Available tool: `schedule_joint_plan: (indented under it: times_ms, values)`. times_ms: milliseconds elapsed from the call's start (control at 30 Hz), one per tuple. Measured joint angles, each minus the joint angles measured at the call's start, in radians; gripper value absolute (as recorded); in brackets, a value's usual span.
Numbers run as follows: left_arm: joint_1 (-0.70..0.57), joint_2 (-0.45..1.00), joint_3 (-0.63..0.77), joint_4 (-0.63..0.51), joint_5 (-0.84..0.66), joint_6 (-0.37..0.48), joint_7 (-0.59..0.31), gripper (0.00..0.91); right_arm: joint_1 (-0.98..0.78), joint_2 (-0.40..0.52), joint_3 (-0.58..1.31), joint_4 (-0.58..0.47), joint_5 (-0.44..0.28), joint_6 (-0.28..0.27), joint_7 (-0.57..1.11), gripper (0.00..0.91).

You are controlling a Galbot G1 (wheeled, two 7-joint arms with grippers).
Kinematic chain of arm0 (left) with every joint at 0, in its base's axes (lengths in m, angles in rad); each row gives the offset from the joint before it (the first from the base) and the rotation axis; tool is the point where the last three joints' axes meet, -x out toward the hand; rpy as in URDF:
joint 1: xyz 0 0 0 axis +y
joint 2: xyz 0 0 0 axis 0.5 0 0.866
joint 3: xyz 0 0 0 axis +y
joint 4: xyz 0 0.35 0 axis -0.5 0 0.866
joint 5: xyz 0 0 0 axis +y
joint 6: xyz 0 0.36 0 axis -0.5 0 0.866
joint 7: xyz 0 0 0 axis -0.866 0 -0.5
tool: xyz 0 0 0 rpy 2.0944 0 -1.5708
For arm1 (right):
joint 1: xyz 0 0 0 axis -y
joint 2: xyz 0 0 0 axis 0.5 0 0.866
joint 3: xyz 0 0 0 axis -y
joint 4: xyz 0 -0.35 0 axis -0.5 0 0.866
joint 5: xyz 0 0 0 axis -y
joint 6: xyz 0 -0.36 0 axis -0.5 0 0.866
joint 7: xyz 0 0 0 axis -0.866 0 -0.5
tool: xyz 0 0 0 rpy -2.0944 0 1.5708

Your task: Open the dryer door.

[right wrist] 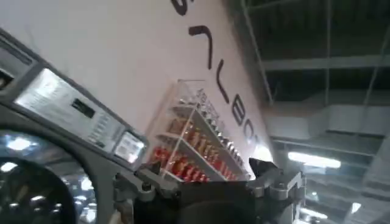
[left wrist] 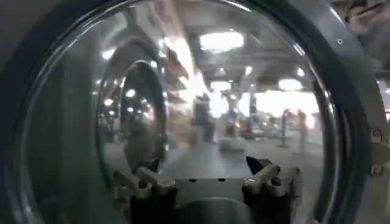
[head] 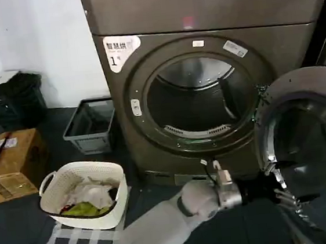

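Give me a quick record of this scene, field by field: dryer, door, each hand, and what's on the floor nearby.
dryer: bronze-grey front-loader, sticker marked 1, drum exposed
dryer door: swung open to the robot's right
left hand: at the open door's edge, fingers apart facing the glass
right hand: raised, fingers apart, holding nothing
floor: white laundry basket with clothes, grey bin, cardboard box

The left hand (head: 277, 181) sits at the inner face of the dryer door (head: 310, 159), which stands swung out to its right. Behind the hand is the dryer (head: 205, 82). Well to its left, a laundry basket (head: 84, 194) rests on the floor, a bin (head: 90, 125) behind that.
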Motion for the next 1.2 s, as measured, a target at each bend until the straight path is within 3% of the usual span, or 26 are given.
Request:
schedule_joint_plan:
  times_ms: [300, 533, 1200]
  values:
    - [-0.028, -0.077, 0.037, 0.087, 0.040, -0.032, -0.061, 0.907, -0.015, -0.016, 0.053, -0.029, 0.000, -0.004, 0.013, 0.907]
    - [-0.055, -0.140, 0.057, 0.155, -0.007, -0.056, -0.056, 0.907, -0.029, -0.026, 0.096, -0.046, -0.001, 0.004, 0.011, 0.907]
    - [-0.120, -0.139, 0.060, 0.368, 0.056, -0.081, -0.088, 0.907, -0.058, -0.068, 0.239, -0.142, -0.035, 0.048, -0.016, 0.907]
